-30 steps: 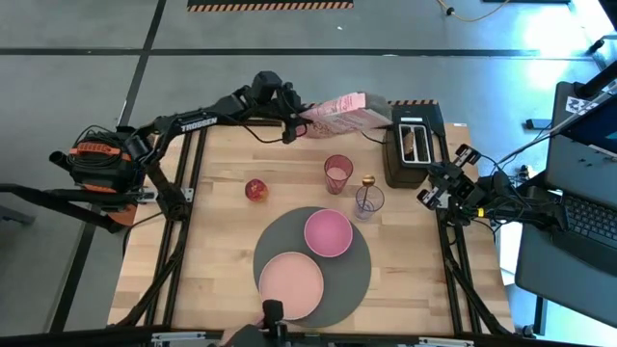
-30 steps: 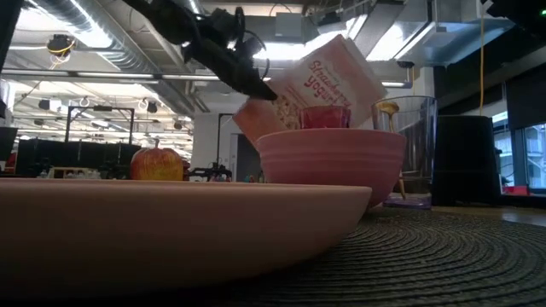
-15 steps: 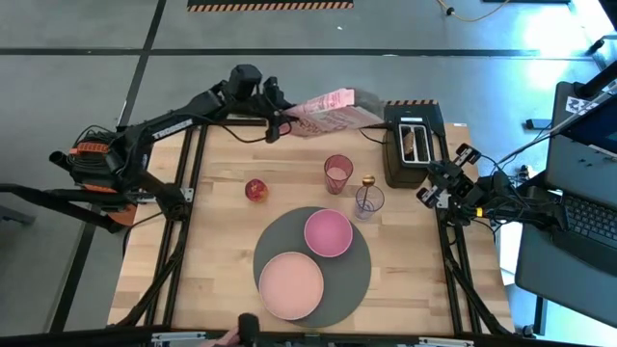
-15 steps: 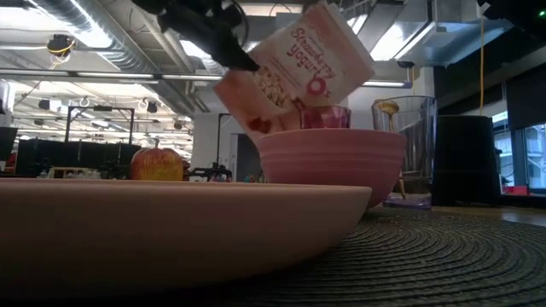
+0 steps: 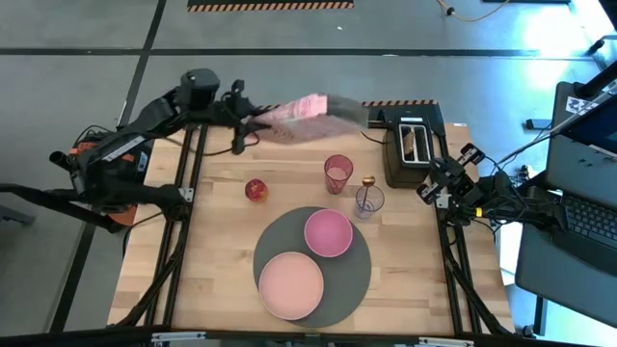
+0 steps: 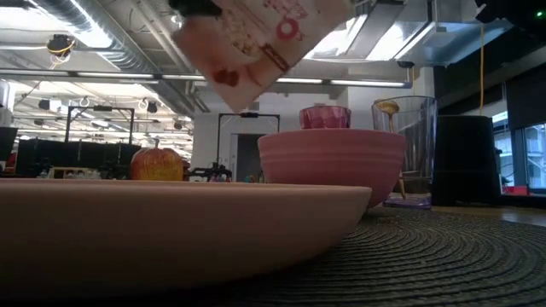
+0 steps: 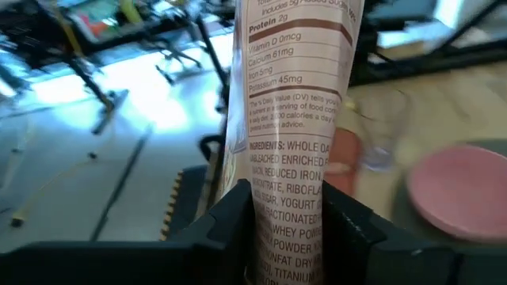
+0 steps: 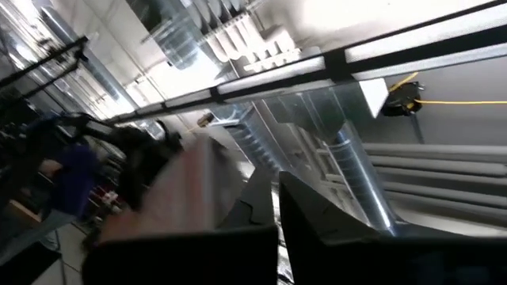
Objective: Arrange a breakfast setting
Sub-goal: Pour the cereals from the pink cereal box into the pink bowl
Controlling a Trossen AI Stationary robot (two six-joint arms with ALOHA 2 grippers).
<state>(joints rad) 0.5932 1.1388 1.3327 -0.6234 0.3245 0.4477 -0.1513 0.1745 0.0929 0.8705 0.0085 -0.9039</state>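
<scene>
Gripping cereal bag [image 5: 307, 108] in left gripper [image 5: 243, 119], raised over far table edge; right gripper [image 5: 431, 190] parked right, fingers pressed together.

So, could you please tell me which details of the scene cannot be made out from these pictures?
- Cereal bag: motion-blurred in the high view; top cut off by the low view's edge.
- Toast: mostly hidden in the toaster, only its top shows in the high view.
- Right end effector: outside the low view.

Woven matt mat [image 5: 352, 280], glossy plastic cereal bag [image 5: 304, 107], wood table [image 5: 222, 251].
</scene>
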